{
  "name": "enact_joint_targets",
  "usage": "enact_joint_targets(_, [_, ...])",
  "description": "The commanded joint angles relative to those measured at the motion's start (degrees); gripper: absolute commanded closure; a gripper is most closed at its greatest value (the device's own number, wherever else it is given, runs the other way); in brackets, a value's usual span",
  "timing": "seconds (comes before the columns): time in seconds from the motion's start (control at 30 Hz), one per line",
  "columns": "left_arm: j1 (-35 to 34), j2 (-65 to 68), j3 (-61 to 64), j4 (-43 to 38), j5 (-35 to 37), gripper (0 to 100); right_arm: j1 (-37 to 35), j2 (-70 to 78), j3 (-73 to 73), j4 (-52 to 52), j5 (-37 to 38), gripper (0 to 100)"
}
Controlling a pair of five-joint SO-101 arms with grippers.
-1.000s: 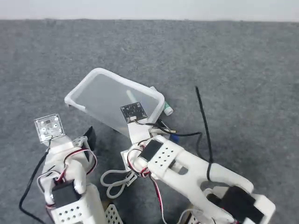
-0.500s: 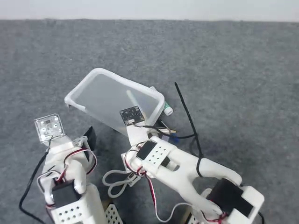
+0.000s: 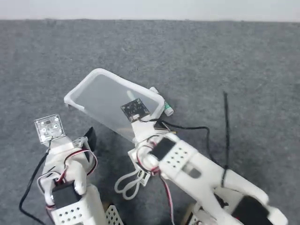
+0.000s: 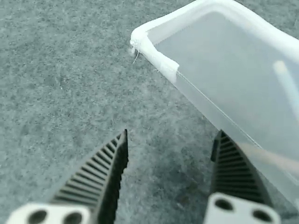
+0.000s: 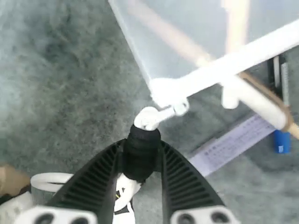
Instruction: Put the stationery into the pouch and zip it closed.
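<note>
The right hand (image 5: 140, 147) clamps the black zip pull (image 5: 140, 157) on the pouch (image 3: 103, 98); the left hand (image 4: 172, 137) gapes empty. Sticks (image 5: 163, 30) show inside, but a marker (image 3: 165, 108) lies outside, so packing seems unfinished.

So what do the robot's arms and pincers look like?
Both arms are white plastic with perforated shells, black motors and looped red, white and black wires. The left arm carries a pale square board, the right arm a black board. The left pincer and right pincer have black ridged fingers.

Bright, even light — shadows v. soft
</note>
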Motion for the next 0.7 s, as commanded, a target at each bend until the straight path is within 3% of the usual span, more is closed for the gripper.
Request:
enact_joint_targets(0.0, [-0.09, -1.23, -4.18, -1.58, 1.14, 72, 1.01, -9.01, 2.29, -1.45, 5.19, 99.3])
enact_joint_targets(0.4, [0.18, -1.23, -6.73, -1.49, 0.97, 67, 5.32, -28.88, 7.47, -2.24, 22.07, 99.3])
enact_joint_targets(0.67, [8.53, -1.23, -14.55, 3.08, 0.97, 60, 5.41, -33.63, 7.47, -6.90, 28.92, 99.3])
